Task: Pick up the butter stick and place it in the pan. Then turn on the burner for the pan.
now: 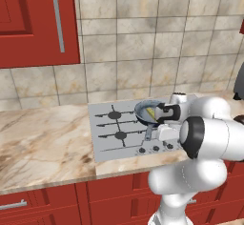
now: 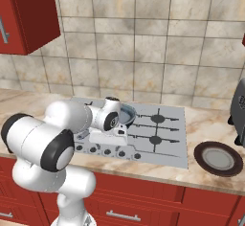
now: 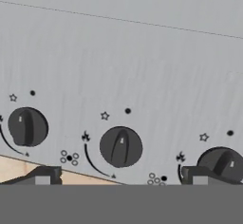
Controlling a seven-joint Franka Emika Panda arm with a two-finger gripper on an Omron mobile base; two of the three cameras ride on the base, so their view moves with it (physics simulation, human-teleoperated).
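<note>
Butter stick (image 1: pixel 150 113) in pan (image 1: pixel 142 108)

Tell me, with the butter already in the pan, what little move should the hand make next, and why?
Probably ease down onto the middle knob: the butter stick already lies in the pan, and the open gripper hovers just above the knob row, touching nothing.

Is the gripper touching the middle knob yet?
Apart. In the hand view the fingertips stand wide open, one on each side of the middle knob, with bare cooktop between them and it.
</note>
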